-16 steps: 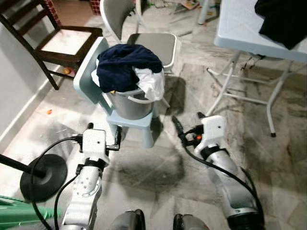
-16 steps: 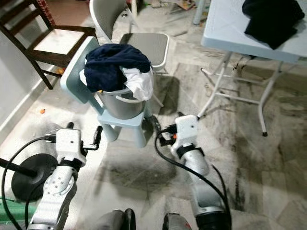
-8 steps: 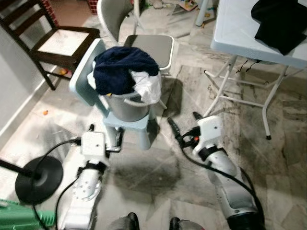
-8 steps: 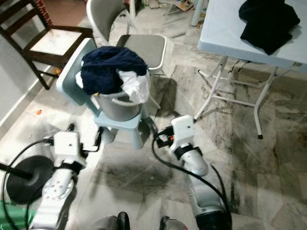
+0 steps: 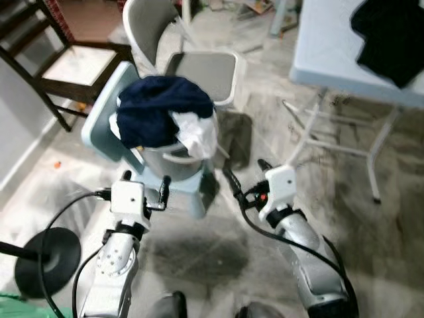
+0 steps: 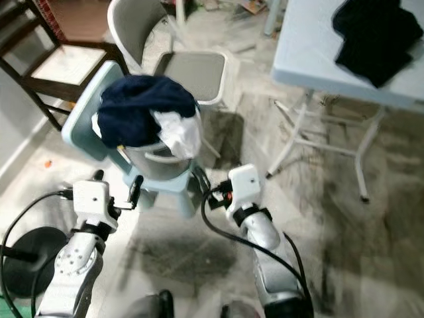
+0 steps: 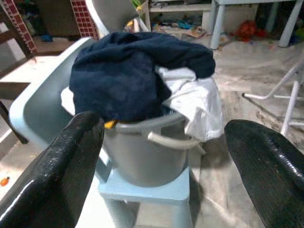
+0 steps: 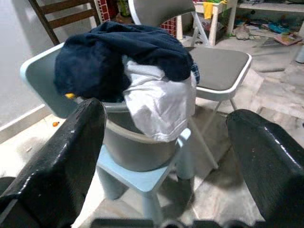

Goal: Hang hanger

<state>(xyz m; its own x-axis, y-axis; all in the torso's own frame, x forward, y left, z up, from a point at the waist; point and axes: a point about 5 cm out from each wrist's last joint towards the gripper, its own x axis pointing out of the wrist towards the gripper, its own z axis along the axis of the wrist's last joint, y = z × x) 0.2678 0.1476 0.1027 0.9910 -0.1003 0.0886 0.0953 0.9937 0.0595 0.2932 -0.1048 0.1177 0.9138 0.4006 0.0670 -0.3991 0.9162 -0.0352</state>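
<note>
A grey bucket (image 5: 173,159) stands on a small light-blue child's chair (image 5: 106,129). It is heaped with a navy garment (image 5: 162,109) and a white cloth (image 5: 197,136) that hangs over its rim. My left gripper (image 5: 146,180) hovers low just in front of the chair, open and holding nothing. My right gripper (image 5: 245,172) is open and bare too, to the right of the chair's front leg. In the left wrist view the bucket (image 7: 142,152) sits between the wide-spread black fingers (image 7: 61,171). The right wrist view frames the same bucket (image 8: 133,147) between its fingers (image 8: 66,156).
A grey folding chair (image 5: 202,66) stands behind the bucket and a dark wooden chair (image 5: 73,63) at the far left. A white folding table (image 5: 331,46) carries a black garment (image 5: 391,33). A black round stand base (image 5: 43,258) lies at my left, with something green (image 5: 5,299) at the corner.
The whole picture has shifted and is slightly blurred, so the camera moved. Both arms keep the same pose with fingers still spread, and the chair and bucket look slightly closer.
</note>
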